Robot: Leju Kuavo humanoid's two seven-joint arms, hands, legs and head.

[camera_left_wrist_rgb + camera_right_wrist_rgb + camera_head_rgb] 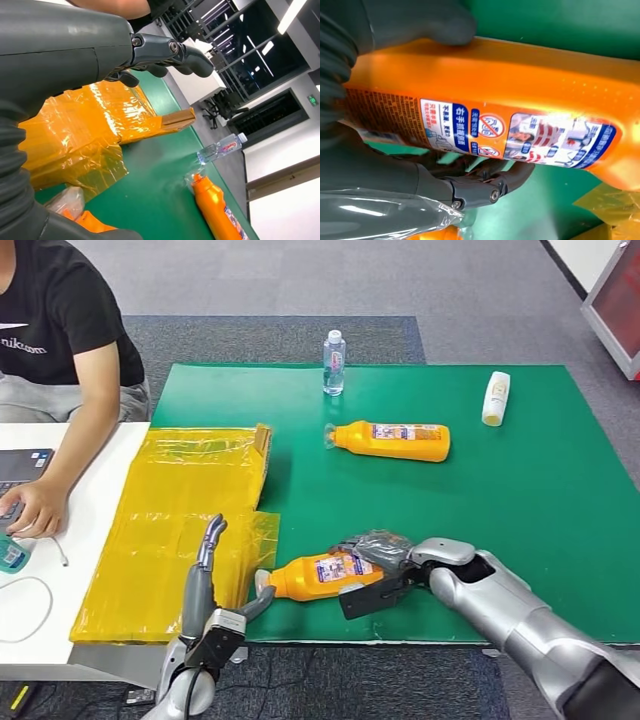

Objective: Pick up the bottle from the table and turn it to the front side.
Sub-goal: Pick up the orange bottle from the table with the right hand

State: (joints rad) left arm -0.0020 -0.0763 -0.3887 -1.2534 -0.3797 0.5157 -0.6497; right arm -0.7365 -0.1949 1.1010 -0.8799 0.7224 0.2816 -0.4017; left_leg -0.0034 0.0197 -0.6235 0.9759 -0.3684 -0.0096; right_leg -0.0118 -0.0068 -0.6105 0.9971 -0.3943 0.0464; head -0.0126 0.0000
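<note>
An orange bottle [321,574] with a printed label lies on its side near the front edge of the green mat [490,500], its wrapped cap pointing left. My right hand [377,570] grips its base end. In the right wrist view the thumb [418,20] lies over one side of the bottle [490,85] and the fingers [478,187] curl under the other. My left hand [207,590] stands open with fingers straight, just left of the cap, holding nothing. The left wrist view shows its fingers [170,52] spread above the mat.
A second orange bottle [392,440] lies mid-mat, a clear water bottle [333,362] stands behind it, and a white bottle [496,398] lies at the far right. Yellow plastic sheeting [181,520] covers the mat's left end. A person [60,330] works at the white table [90,530].
</note>
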